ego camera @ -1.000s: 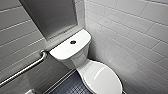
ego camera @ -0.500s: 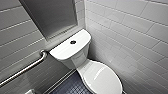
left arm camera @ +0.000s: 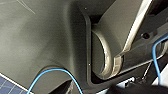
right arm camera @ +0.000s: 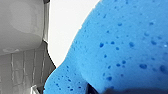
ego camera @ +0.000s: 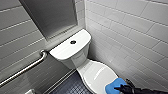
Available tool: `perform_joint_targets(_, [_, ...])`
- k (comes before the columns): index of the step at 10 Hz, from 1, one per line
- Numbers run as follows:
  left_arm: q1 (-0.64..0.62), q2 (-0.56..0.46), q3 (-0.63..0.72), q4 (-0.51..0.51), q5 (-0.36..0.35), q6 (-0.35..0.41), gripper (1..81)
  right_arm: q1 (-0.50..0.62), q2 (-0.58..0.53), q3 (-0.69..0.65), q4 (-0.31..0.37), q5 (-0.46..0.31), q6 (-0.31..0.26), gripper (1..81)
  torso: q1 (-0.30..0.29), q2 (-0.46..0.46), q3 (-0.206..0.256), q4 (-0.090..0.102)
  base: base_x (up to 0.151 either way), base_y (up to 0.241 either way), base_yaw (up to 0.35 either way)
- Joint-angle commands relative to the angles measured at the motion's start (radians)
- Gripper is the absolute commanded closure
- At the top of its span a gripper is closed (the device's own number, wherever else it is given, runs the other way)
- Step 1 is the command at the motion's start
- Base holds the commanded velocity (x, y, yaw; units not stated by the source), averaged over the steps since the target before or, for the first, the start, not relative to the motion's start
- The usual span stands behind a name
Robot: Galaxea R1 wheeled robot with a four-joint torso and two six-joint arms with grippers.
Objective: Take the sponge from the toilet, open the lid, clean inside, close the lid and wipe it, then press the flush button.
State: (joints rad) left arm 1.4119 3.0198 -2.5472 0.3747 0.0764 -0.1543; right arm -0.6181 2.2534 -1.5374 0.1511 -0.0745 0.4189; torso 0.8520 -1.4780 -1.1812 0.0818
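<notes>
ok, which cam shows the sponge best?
Head view: the sponge shows in context over the front of the lid, with the right gripper at it. Right wrist view gives a cropped close-up of its pored blue surface. Left wrist view faces the robot's own dark housing.

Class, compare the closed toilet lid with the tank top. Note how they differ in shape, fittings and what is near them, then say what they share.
Shape: the lid is oval, while the tank top is a rounded rectangle.
Fittings: the tank top carries a dark round flush button; the lid is plain.
Nearby: the right pincer holds a blue sponge at the lid's front edge, well away from the tank top.
Both are white and glossy.
</notes>
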Motion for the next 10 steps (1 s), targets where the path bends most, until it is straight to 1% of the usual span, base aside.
perform_joint_targets(1, [0.017, 0.002, 0.008, -0.002, 0.077, 0.007, 1.0, 0.181, 0.097, -0.117, -0.021, -0.209, -0.003, 81.1, 0.000, 0.000, 0.000, 0.000, 0.000, 0.000, 0.000])
perform_joint_targets(3, [0.017, 0.002, 0.007, -0.002, 0.077, 0.005, 1.0, 0.250, 0.200, -0.219, -0.034, -0.257, -0.003, 81.1, 0.000, 0.000, 0.000, 0.000, 0.000, 0.000, 0.000])
perform_joint_targets(5, [0.017, 0.002, 0.007, -0.002, 0.077, 0.006, 1.0, 0.310, 0.297, -0.289, -0.054, -0.275, -0.003, 81.1, 0.000, 0.000, 0.000, 0.000, 0.000, 0.000, 0.000])
perform_joint_targets(6, [0.017, 0.002, 0.007, -0.002, 0.077, 0.006, 1.0, 0.339, 0.360, -0.337, -0.086, -0.277, -0.003, 81.1, 0.000, 0.000, 0.000, 0.000, 0.000, 0.000, 0.000])
perform_joint_targets(7, [0.017, 0.004, 0.007, -0.003, 0.077, 0.007, 1.0, 0.358, 0.398, -0.360, -0.116, -0.275, 0.000, 81.1, 0.000, 0.000, 0.000, 0.000, 0.000, 0.000, 0.000])
perform_joint_targets(9, [0.017, 0.004, 0.007, -0.003, 0.077, 0.005, 1.0, 0.373, 0.475, -0.414, -0.153, -0.275, 0.004, 81.1, 0.000, 0.000, 0.000, 0.000, 0.000, 0.000, 0.000])
perform_joint_targets(10, [0.017, 0.004, 0.007, -0.003, 0.077, 0.005, 1.0, 0.364, 0.522, -0.464, -0.201, -0.275, -0.002, 81.1, 0.000, 0.000, 0.000, 0.000, 0.000, 0.000, 0.000])
